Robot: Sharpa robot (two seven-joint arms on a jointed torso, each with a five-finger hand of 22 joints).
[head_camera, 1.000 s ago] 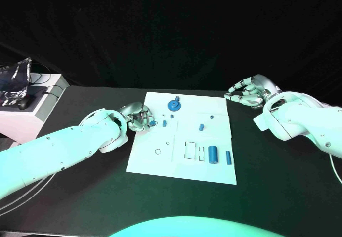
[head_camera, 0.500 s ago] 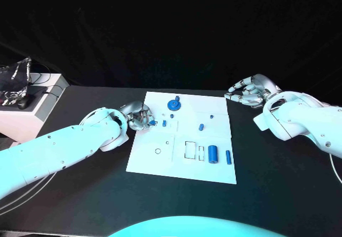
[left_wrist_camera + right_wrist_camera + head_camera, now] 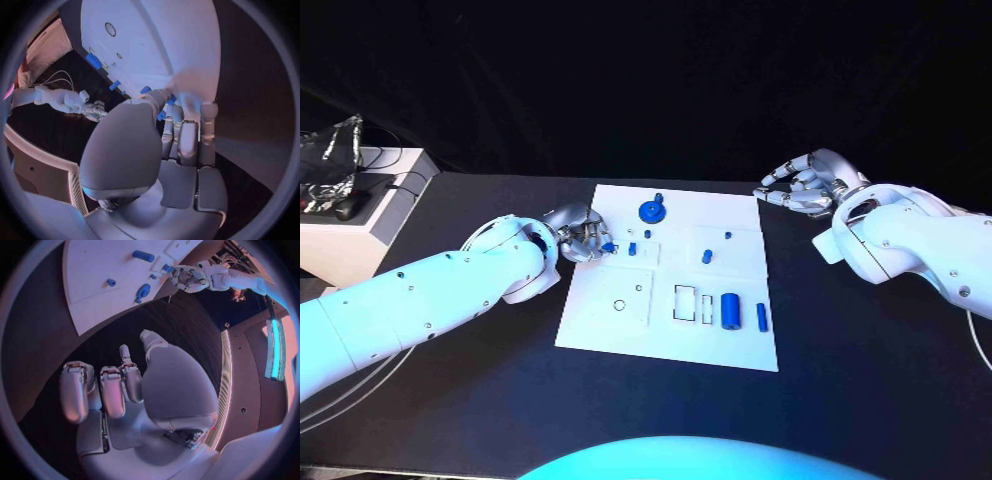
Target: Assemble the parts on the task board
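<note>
My left hand (image 3: 580, 236) pinches a small blue part (image 3: 607, 247) just over the left edge of the task board (image 3: 671, 325). My right hand (image 3: 798, 186) hangs clenched on nothing over the black surface (image 3: 877, 380), just off the board's far right corner.

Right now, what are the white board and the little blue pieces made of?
The task board looks like smooth matte white plastic or coated sheet, flat with no shine. The blue pieces, like the cylinder, look like solid-coloured plastic, possibly printed; too small to be sure.
</note>
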